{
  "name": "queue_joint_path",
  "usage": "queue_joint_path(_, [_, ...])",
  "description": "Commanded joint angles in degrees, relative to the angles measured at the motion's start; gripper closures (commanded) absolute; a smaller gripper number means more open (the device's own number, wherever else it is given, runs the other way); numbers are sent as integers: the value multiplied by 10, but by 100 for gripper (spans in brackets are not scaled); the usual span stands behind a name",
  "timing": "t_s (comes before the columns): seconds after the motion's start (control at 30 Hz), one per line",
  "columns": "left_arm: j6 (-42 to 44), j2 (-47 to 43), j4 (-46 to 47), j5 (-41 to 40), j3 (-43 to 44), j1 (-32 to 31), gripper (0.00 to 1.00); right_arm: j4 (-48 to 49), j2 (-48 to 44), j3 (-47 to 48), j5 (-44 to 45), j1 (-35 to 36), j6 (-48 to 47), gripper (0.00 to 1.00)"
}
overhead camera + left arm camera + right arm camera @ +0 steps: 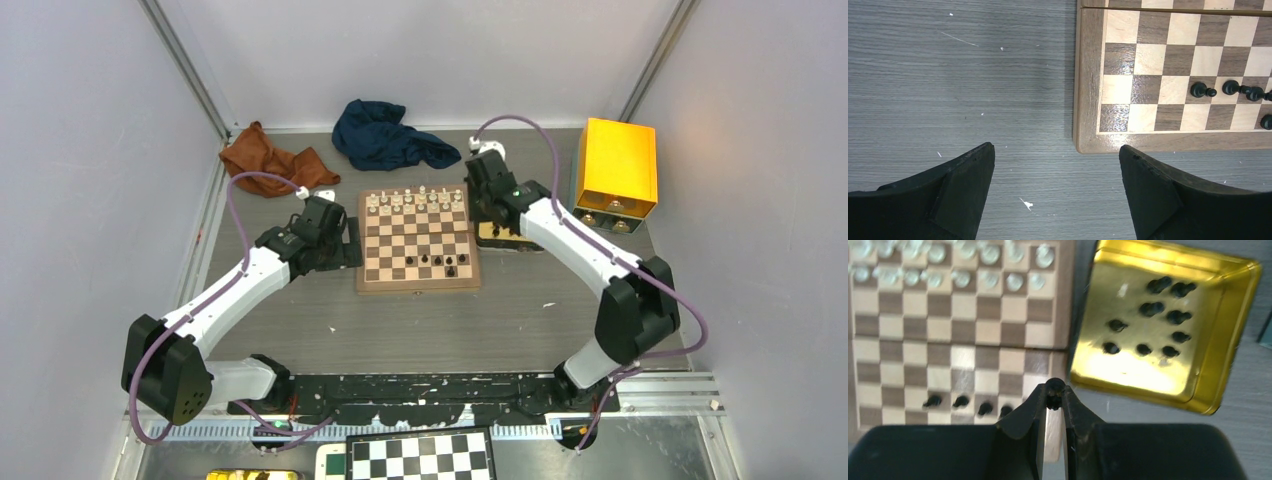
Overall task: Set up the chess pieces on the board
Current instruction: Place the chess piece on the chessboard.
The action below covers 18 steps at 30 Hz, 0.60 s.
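We saw right gripper clenched on black chess piece, mostly hidden between fingertips, near chessboard edge beside gold tin. Left gripper released, fingers wide. White pieces blurred.

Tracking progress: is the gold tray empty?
Not empty. The right wrist view shows around nine black pieces lying in the gold tray.
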Motion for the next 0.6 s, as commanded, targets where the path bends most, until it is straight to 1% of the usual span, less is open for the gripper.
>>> queue_joint_path(0.0, [7, -10, 27, 8, 5, 3, 5, -22, -68, -46, 36, 50, 31, 99])
queue_joint_path(0.2, [8, -7, 29, 11, 5, 3, 5, -32, -107, -105, 44, 89, 72, 99])
queue_joint_path(0.57, [4, -8, 28, 11, 3, 4, 6, -1, -98, -166, 37, 125, 104, 99])
